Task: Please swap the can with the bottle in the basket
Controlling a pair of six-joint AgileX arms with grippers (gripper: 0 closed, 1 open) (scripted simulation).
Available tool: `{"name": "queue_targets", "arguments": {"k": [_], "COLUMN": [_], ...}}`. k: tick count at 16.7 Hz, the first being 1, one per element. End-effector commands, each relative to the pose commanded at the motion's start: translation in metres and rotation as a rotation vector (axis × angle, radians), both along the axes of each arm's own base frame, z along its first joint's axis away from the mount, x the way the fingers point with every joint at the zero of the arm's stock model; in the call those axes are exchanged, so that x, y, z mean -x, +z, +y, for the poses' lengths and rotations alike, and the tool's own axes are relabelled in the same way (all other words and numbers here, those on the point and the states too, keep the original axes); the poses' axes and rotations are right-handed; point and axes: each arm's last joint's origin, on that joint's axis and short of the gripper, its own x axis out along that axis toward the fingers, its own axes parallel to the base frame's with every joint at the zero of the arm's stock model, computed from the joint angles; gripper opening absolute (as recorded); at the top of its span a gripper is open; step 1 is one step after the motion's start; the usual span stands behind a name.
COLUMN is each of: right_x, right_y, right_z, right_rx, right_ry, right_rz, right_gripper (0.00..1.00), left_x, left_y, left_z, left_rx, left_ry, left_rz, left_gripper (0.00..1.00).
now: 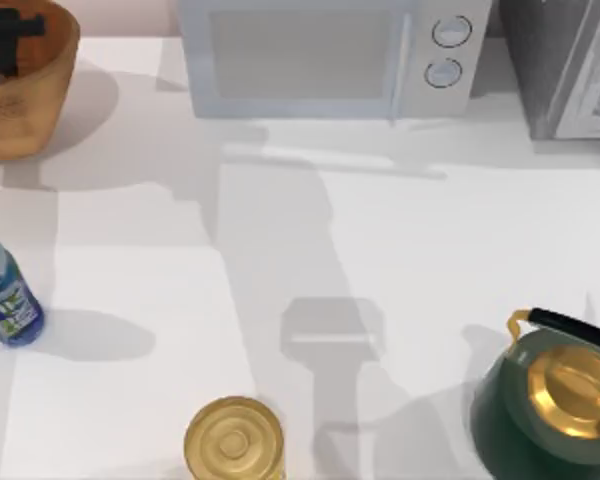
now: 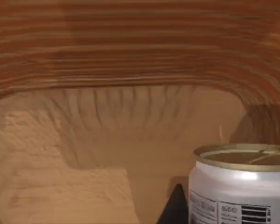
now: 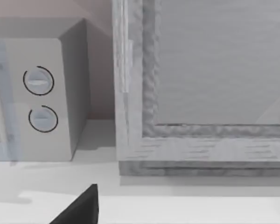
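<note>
The orange-brown woven basket [image 1: 25, 100] stands at the table's back left corner. My left gripper [image 1: 10, 40] hangs over it, reaching down inside. In the left wrist view the white can [image 2: 240, 186] with its gold top stands upright on the basket's ribbed inside [image 2: 130, 56], close beside the gripper. Whether the gripper holds the can is unclear. The blue bottle [image 1: 5, 295] stands upright on the table at the left edge, well in front of the basket. My right gripper [image 3: 79, 210] is parked at the back right, facing the appliances.
A white microwave [image 1: 330, 55] runs along the back middle, with a grey box-shaped appliance [image 1: 565, 65] to its right. A wide gold round tin [image 1: 233, 440] sits at the front edge. A dark green kettle [image 1: 555, 400] with a gold lid stands at the front right.
</note>
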Motion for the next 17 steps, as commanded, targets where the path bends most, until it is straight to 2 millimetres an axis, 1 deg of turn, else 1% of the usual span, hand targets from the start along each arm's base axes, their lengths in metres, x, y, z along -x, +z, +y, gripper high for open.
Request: {"name": "queue_targets", "arguments": {"k": [2,4,5,7,9,11,13,15,17], "right_x": [0.000,0.000,0.000,0.000,0.000,0.000,0.000,0.000,0.000], "right_y": [0.000,0.000,0.000,0.000,0.000,0.000,0.000,0.000,0.000], "right_z": [0.000,0.000,0.000,0.000,0.000,0.000,0.000,0.000,0.000], "right_rx": [0.000,0.000,0.000,0.000,0.000,0.000,0.000,0.000,0.000], "right_ry": [0.000,0.000,0.000,0.000,0.000,0.000,0.000,0.000,0.000], "right_rz": [0.000,0.000,0.000,0.000,0.000,0.000,0.000,0.000,0.000], "right_gripper": [1.00,1.00,1.00,1.00,1.00,1.00,1.00,1.00,1.00], "left_x": [0.023,0.056,0.078,0.128,0.185,0.244,0.297,0.342,0.374], "left_y": [0.035,0.072,0.090,0.120,0.137,0.140,0.128,0.102,0.069], "left_z": [-0.016,-0.032,-0.039,-0.050,-0.058,-0.063,-0.065,-0.065,-0.064], "left_rx": [0.017,0.032,0.037,0.046,0.050,0.050,0.044,0.035,0.022], "left_ry": [-0.020,-0.040,-0.049,-0.064,-0.073,-0.073,-0.064,-0.046,-0.020], "left_rz": [-0.071,-0.160,-0.212,-0.323,-0.444,-0.568,-0.688,-0.798,-0.896], "left_gripper": [0.00,0.00,0.00,0.00,0.00,0.00,0.00,0.00,0.00]}}
